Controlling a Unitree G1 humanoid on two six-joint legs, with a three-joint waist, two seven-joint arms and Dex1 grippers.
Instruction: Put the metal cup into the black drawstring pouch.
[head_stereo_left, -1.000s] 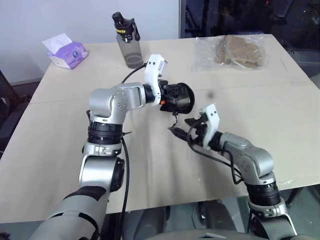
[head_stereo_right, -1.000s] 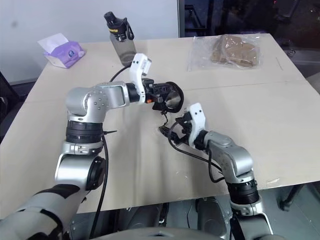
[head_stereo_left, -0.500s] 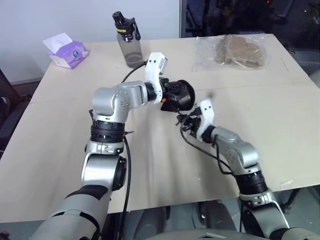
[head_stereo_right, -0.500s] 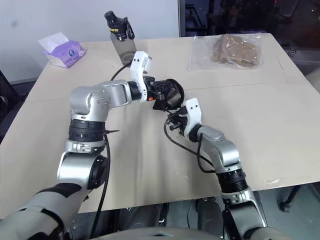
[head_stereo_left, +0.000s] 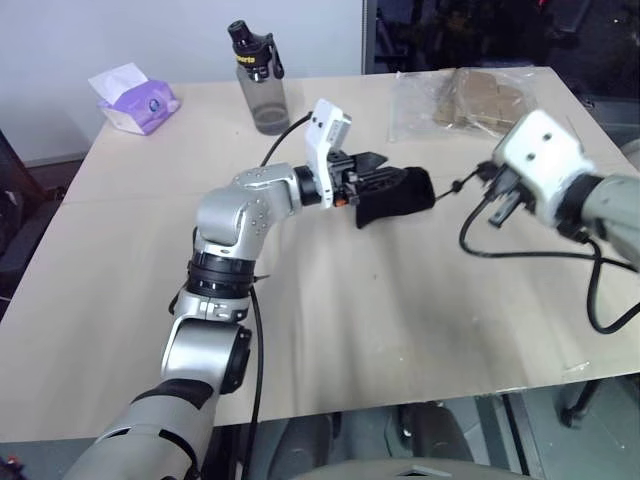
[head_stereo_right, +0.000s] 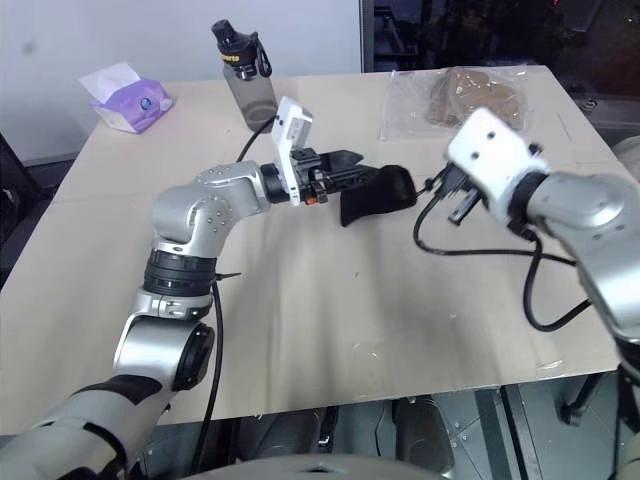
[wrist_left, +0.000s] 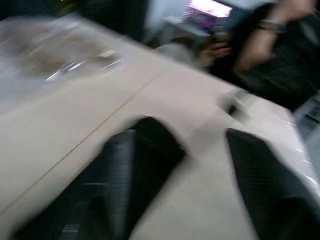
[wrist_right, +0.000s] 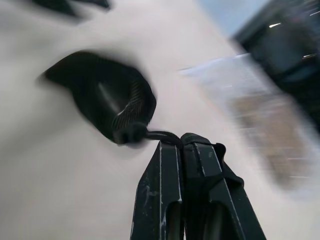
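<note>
Tool on our right arm (wrist_right: 187, 142) is pressed together on the thin dark cord (wrist_right: 159, 134) that runs from the mouth of the black drawstring pouch (head_stereo_left: 395, 194), and we judge the pull is meant to cinch that mouth shut. Our left tool (head_stereo_left: 368, 176) has its two black fingers spread, and the pouch sits right at their tips above the tabletop (head_stereo_left: 330, 300); whether those fingers touch the fabric we cannot tell. In the left wrist view the fingers (wrist_left: 125, 175) stand well apart with bare tabletop between them. We see no metal cup on the tabletop, and the pouch looks plump, so we judge the cup is probably inside it already, though the fabric hides any proof. Our right arm is raised off to the right, so the cord stretches across the gap between the two tools, which suits a tightening pull. Around us, a grey translucent bottle with a black cap (head_stereo_left: 258, 80) stands at the far side, a purple tissue pack (head_stereo_left: 135, 100) lies in the far left corner, and a clear plastic bag with brown contents (head_stereo_left: 470, 100) rests at the far right. All three sit well apart from the pouch, so nothing blocks the work.
</note>
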